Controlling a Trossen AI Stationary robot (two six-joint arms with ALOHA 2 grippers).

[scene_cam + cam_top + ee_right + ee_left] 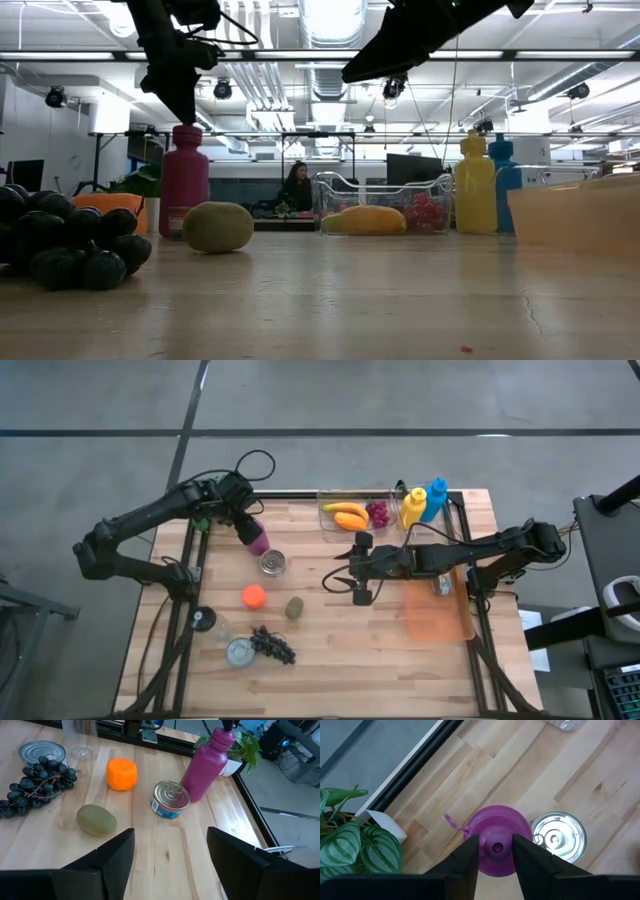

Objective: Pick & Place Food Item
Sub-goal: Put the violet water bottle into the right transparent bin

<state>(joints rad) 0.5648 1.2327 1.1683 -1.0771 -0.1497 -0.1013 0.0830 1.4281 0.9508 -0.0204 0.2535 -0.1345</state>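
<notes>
A magenta bottle [258,540] stands on the table's far left part, with my left gripper [496,857] part open around its top from above. Beside it sits a tin can [170,799]. An orange fruit [121,774], a green kiwi [96,819] and a bunch of dark grapes [35,785] lie on the wood nearer the front. My right gripper [335,575] hangs open over the table's middle, above and to the right of the kiwi [294,607], with nothing between its fingers. My left gripper has the bottle's small cap [496,848] between its two fingers [470,857], one on each side. The fingers come from above, slanting down. The bottle stands about upright below them, its base [192,795] on the table.
A clear tray [340,495] with a banana, another fruit and red grapes stands at the far edge, with a yellow bottle [413,508] and a blue bottle [436,500] beside it. An orange tray [436,615] lies at right. A second can [238,652] and a clear container [207,623] sit front left.
</notes>
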